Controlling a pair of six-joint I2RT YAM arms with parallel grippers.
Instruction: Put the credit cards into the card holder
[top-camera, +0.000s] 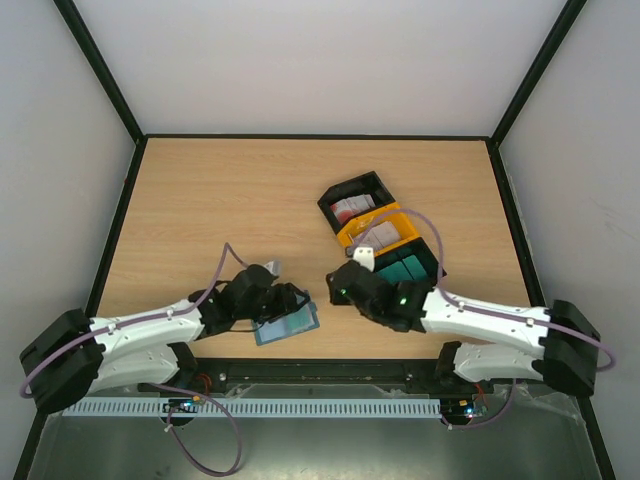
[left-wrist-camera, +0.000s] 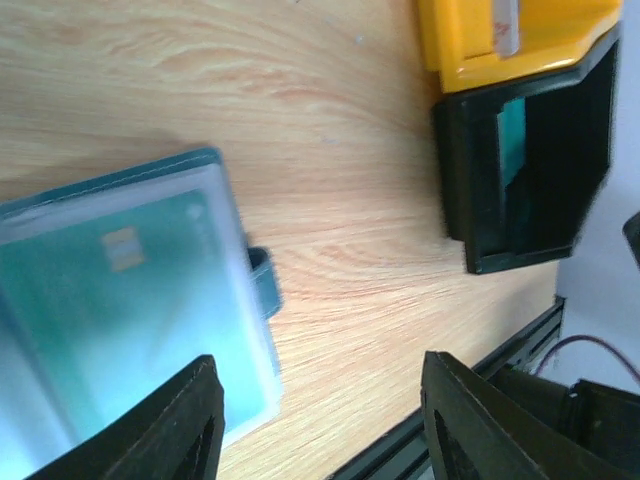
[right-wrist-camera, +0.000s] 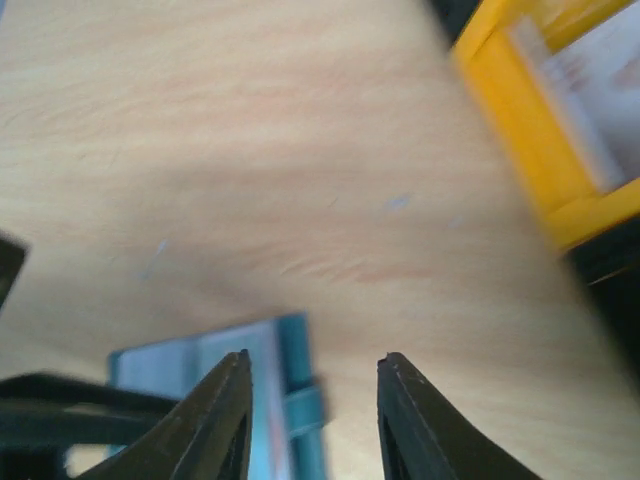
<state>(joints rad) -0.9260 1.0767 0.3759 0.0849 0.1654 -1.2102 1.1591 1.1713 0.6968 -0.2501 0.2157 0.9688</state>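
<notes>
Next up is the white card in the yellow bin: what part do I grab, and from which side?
Grip the white card by its raised top edge, right pincer closing across its thin faces, descending from above. It appears to lean inside the yellow bin, whose walls block a side approach.

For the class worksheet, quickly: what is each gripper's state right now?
Left gripper: open, holding nothing.
Right gripper: open, holding nothing.
</notes>
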